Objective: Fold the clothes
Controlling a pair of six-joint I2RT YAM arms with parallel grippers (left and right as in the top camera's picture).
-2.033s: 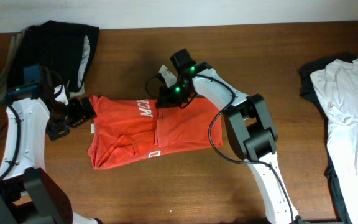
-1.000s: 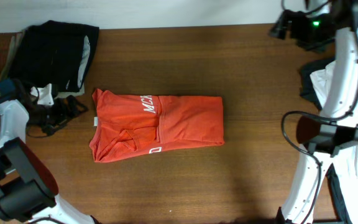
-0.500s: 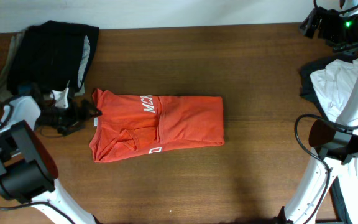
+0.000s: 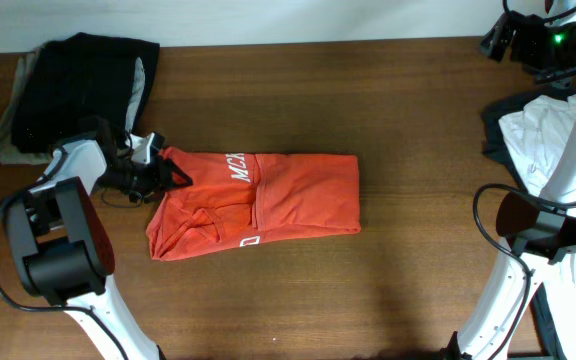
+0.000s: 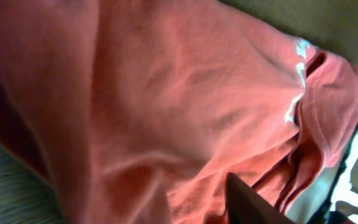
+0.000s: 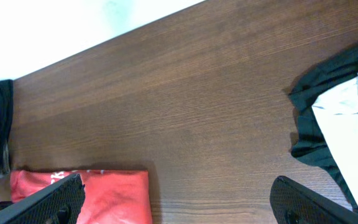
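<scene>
Lying well up and left of the orange-red T-shirt (image 4: 278, 200), a heap of dark garments (image 4: 78, 80) was seen on the brown table (image 4: 368, 100). The left gripper (image 4: 168, 175) was placed at the T-shirt's left edge, seemingly touching the cloth. In the left wrist view almost everything was filled by red fabric and only one dark finger (image 5: 247, 199) was made out, so whether the jaws were clamped could not be told. The T-shirt itself was folded into a rough rectangle, with white lettering on its upper left part. Far up and right of the T-shirt, the right gripper (image 6: 178, 180) was held with its fingers spread wide and nothing between them. Well right of the T-shirt, a white shirt (image 4: 553, 150) was laid over a dark garment (image 4: 493, 125).
</scene>
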